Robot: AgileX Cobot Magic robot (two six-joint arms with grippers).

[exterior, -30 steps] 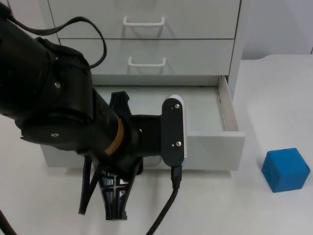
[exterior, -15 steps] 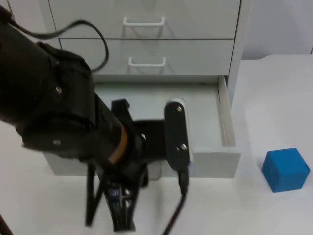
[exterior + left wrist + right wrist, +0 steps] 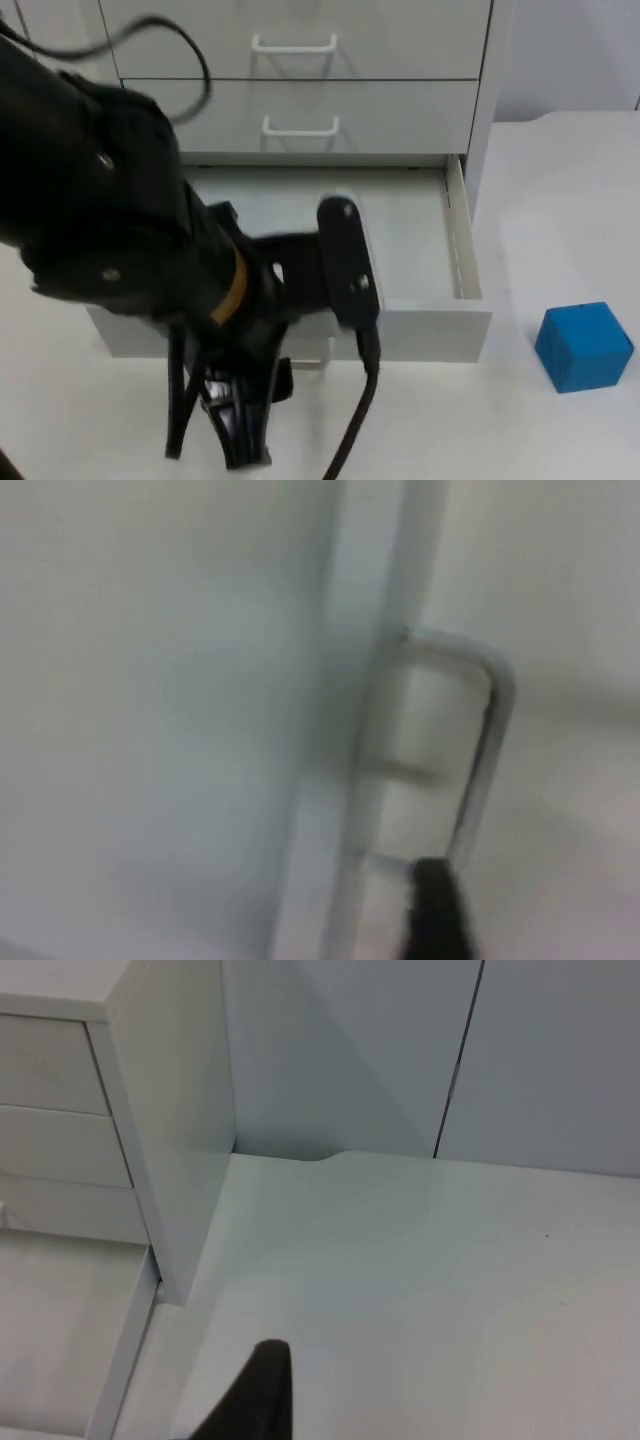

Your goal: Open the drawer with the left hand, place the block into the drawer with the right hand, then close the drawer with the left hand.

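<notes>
Left gripper (image 3: 235, 420) at the open drawer (image 3: 420, 250) front — jaw state indeterminate — blue block (image 3: 584, 346) on the table (image 3: 560, 200).

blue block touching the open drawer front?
Apart. In the top view a strip of bare white table lies between the blue block and the right end of the drawer front.

The drawer (image 3: 420, 240) by my left hand (image 3: 235, 420) looks smooth, matt pale grey, its handle (image 3: 480, 750) glossier like plastic. The blue block (image 3: 584, 346) looks matt; the surface (image 3: 560, 200) white and smooth.
</notes>
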